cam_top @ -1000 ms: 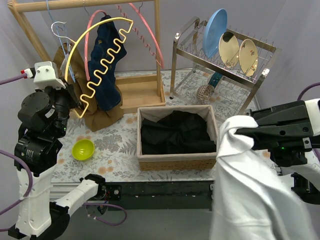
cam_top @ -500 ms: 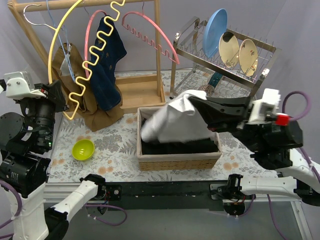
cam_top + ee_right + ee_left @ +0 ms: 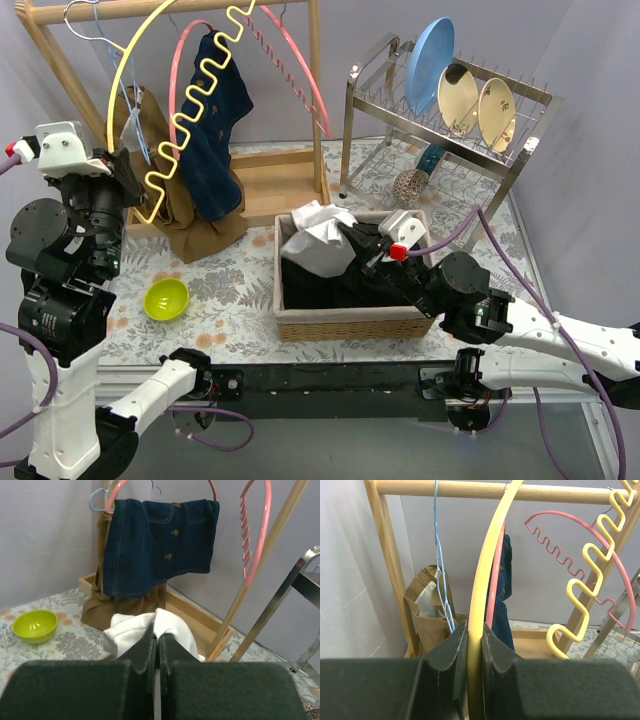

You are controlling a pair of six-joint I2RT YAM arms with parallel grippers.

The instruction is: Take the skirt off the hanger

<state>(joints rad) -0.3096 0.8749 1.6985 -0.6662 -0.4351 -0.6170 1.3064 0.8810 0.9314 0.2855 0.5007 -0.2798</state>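
Right gripper (image 3: 345,236) reaches from the near right edge over the wicker basket (image 3: 350,322), its fingers pressed together on a fold of the white skirt (image 3: 318,238). The skirt is free of any hanger and hangs bunched above the basket's far left part, over dark clothes (image 3: 345,278); the basket itself sits mid-table, close to the near edge. From the right wrist camera, the cloth (image 3: 131,629) bulges out on both sides of the closed fingertips (image 3: 156,630).

Over at the left edge, the left gripper (image 3: 125,172) is raised and clamped on the bare yellow hanger (image 3: 481,580), whose curved bar runs up between the two fingers in the left wrist view; its wavy side hangs in front of the wooden rack (image 3: 445,488) at the far left corner. A denim garment (image 3: 215,130) hangs on that rack, with a brown garment (image 3: 195,225) draped low beside it. A green bowl (image 3: 166,299) sits near the left edge, and a dish rack (image 3: 347,130) holding plates stands at the far right corner.
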